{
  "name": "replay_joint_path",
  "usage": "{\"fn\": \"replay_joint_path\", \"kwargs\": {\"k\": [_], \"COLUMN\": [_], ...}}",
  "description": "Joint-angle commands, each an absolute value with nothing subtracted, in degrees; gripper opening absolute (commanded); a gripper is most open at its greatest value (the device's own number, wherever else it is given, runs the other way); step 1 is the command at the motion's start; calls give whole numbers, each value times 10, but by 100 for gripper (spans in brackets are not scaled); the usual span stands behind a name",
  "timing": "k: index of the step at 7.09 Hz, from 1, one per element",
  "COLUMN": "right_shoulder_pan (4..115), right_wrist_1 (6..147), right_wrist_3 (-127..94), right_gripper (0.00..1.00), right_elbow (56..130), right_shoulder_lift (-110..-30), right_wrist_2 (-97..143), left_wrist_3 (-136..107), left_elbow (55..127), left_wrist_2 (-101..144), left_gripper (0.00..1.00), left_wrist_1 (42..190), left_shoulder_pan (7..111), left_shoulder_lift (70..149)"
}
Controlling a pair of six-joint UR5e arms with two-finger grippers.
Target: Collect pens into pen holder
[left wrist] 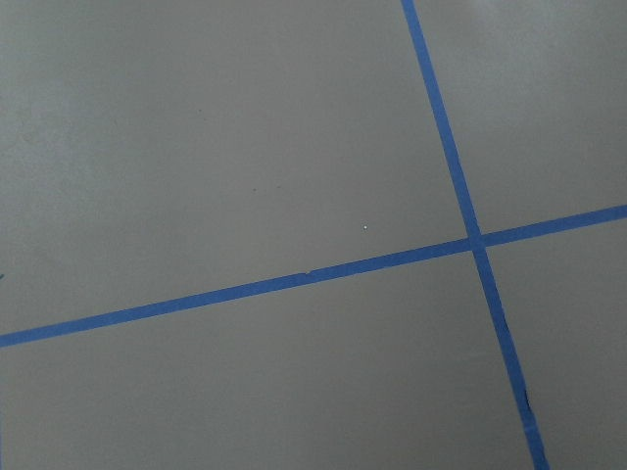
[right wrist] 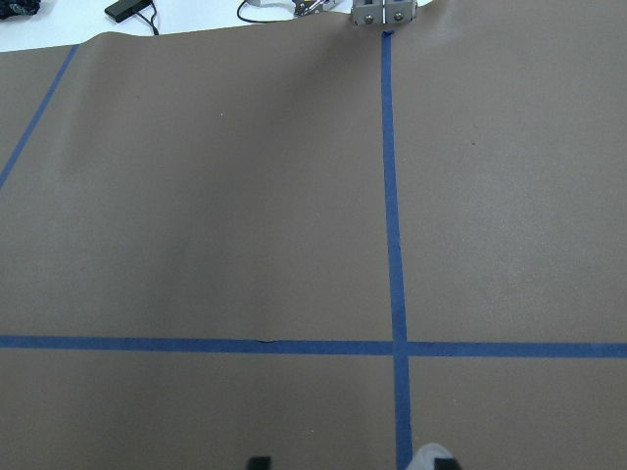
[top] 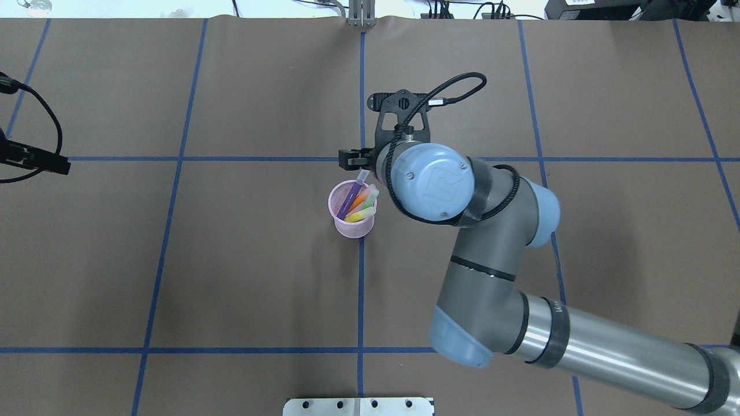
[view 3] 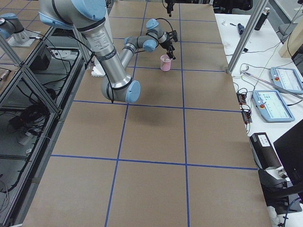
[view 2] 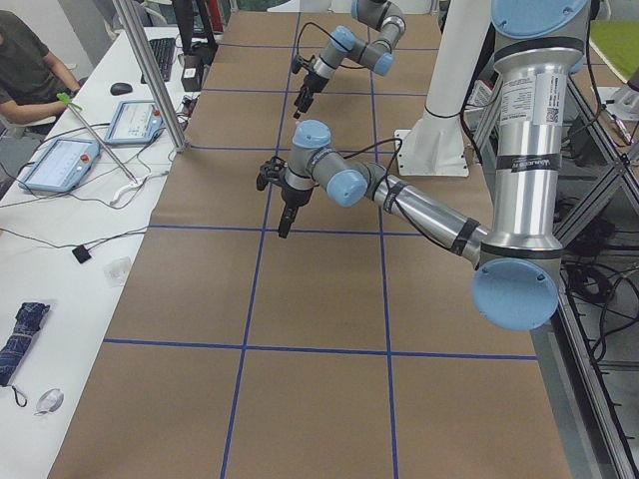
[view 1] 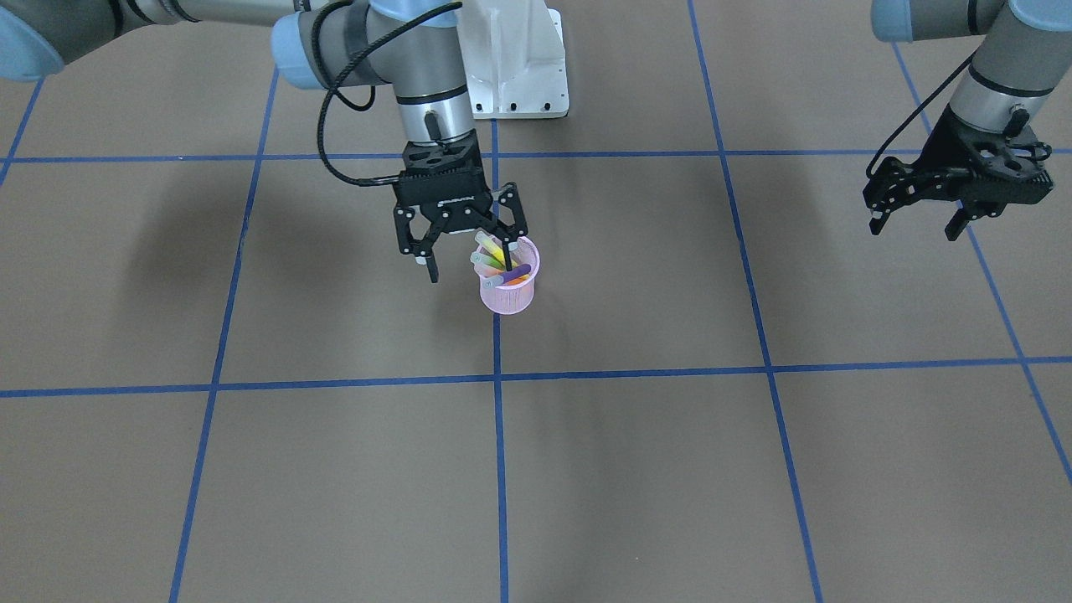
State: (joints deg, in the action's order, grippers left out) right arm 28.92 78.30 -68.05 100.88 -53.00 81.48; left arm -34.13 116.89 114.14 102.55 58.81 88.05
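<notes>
step: release over holder, judged last | purple, orange, green and yellow marker pens [view 1: 496, 254] stand in pale pink wire-mesh cup [view 1: 507, 300], mid-counter [view 1: 636, 469], caps leaning to 1 o'clock seen from overhead | right end effector [view 1: 470, 270] spread wide above and beside the cup | left end effector [view 1: 913, 228] fingers parted, empty, far out at 9 o'clock | next: lift straight up without snagging caps

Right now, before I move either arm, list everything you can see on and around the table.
pen holder: one, pale pink mesh, upright on the centre tape line.
pens: four, purple, orange, green and yellow, all leaning inside the holder.
table: one, brown cover with a blue tape grid.
teach pendants: two, grey, on the side bench.
person: one, dark shirt, seated at the bench.
right gripper: one, black, open, above and beside the holder.
left gripper: one, black, open, far off to the side, holding nothing.
</notes>
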Motion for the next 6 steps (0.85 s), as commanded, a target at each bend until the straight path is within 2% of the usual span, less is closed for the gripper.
{"fn": "replay_joint_path", "kwargs": {"k": [1, 3, 6], "right_shoulder_pan": [378, 476, 685], "right_wrist_1": [782, 782, 788], "right_wrist_3": [-620, -551, -279], "right_gripper": [100, 100, 100], "right_elbow": [1055, 1088, 1065], "right_shoulder_lift": [-636, -744, -867], "right_wrist_2": [945, 1074, 1230], "left_wrist_3": [-252, -221, -154], "left_elbow": [1166, 1142, 1122], "left_wrist_2": [1168, 1221, 1301], "left_gripper": [98, 99, 99], "left_wrist_1": [1025, 1027, 1026], "left_shoulder_pan": [634, 673, 746], "left_shoulder_lift": [854, 840, 824]}}
